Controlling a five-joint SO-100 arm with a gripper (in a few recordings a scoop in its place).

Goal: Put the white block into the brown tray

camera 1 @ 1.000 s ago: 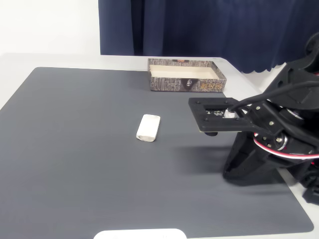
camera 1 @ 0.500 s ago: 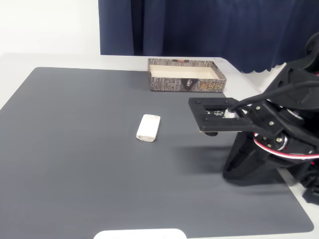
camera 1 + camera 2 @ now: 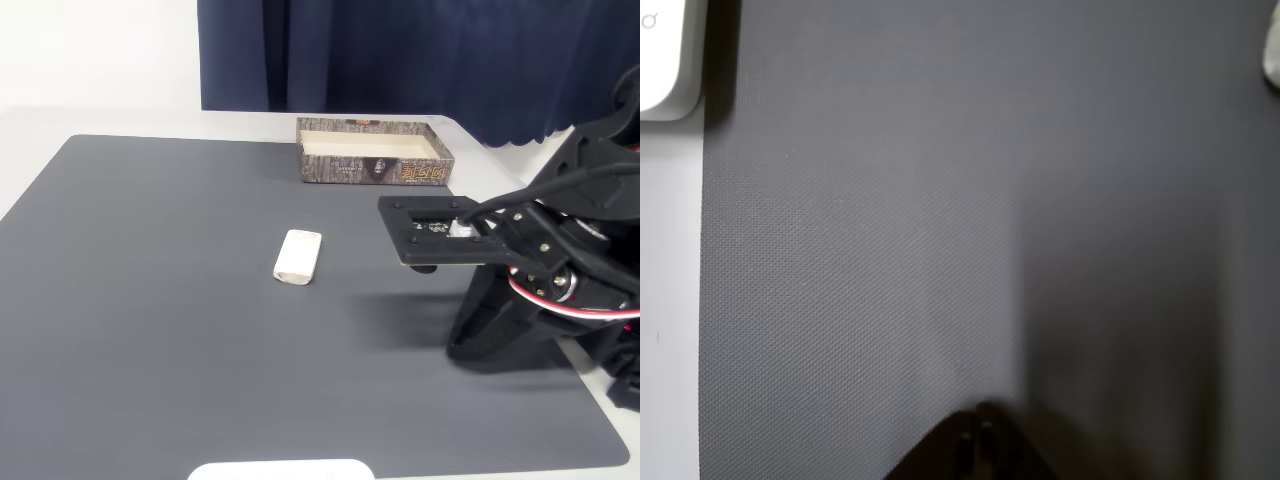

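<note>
Fixed view gives me one gripper (image 3: 425,232), one white block (image 3: 298,257) and one brown tray (image 3: 374,151). Nearest, at the mat's six o'clock edge, lies a white rounded slab (image 3: 281,470). My black arm sits at three o'clock; in the wrist view the fingertips (image 3: 975,440) meet in a point, so I read them as closed on nothing. One smooth, round-cornered block rests mid-mat with bare grey woven mat (image 3: 150,300) all round. Farthest, at twelve o'clock, stands the bark-patterned, cream-lined tray.

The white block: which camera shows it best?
The fixed view: the white block lies whole on the grey mat, apart from the brown tray. The wrist view catches a pale sliver at its right edge, probably the block.
</note>
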